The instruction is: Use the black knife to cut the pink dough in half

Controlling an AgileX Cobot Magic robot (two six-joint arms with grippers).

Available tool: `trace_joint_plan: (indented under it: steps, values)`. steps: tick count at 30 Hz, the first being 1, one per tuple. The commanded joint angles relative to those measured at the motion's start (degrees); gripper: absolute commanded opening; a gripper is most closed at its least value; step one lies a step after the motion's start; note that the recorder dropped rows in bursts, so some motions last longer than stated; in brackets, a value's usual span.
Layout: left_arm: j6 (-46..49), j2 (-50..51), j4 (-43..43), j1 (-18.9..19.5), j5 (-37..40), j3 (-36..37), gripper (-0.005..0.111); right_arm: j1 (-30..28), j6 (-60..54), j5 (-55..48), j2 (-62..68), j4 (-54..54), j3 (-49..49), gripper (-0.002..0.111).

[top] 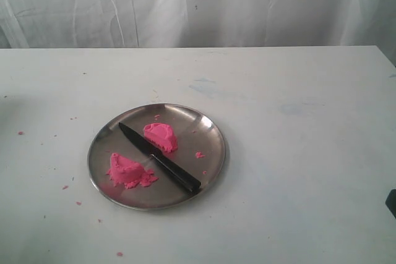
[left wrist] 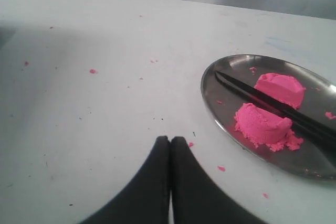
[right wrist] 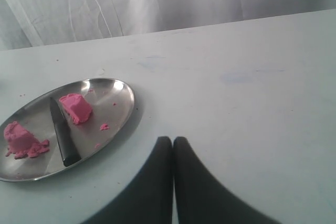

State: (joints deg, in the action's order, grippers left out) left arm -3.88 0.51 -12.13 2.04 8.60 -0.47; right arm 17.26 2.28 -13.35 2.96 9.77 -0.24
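A round steel plate [top: 213, 129] sits on the white worktop [top: 297, 153], left of centre. The pink dough lies on it as two separate halves: one half [top: 161, 136] toward the far side of the plate, the other half [top: 128, 170] at its near-left, with a crumbly fringe. The black knife [top: 159, 157] lies flat on the plate between the halves, running diagonally, tip toward the far left and handle toward the near right rim. Small pink crumbs [top: 199, 154] dot the plate and the worktop around it. The left gripper [left wrist: 170, 142] is closed and empty, fingertips pressed together, over bare worktop well left of the plate. The right gripper [right wrist: 173, 142] is likewise closed and empty, well right of the plate. Neither touches dough or knife.
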Motion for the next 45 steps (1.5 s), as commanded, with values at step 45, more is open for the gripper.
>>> trace_joint_plan:
  steps: [45]
  values:
    - [-0.1,-0.5,2.4,-0.2,-1.6,0.5,0.000,-0.3,0.1,0.4,-0.3,-0.7,0.2,0.000]
